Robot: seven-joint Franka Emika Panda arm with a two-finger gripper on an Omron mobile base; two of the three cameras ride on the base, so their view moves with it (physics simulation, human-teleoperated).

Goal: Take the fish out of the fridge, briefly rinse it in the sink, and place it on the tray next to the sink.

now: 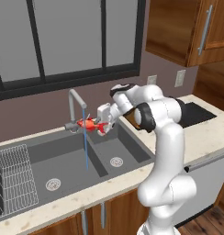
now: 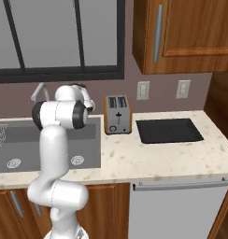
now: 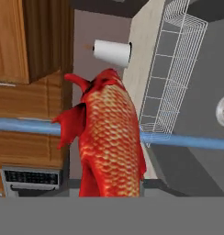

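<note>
My gripper is shut on the tail end of the red-orange fish, holding it level over the dark double-basin sink. The fish sits right under the spout of the gooseneck faucet, and a thin blue stream of water runs past it into the left basin. In the hand view the scaly fish rises from the bottom, with the water stream crossing behind it. The black tray lies on the counter to the right of the sink, also seen as the tray beside the toaster. The fridge is out of view.
A white wire dish rack stands in the left end of the sink. An orange-sided toaster stands between sink and tray. Wooden wall cabinets hang above the counter. A paper towel roll stands on the counter.
</note>
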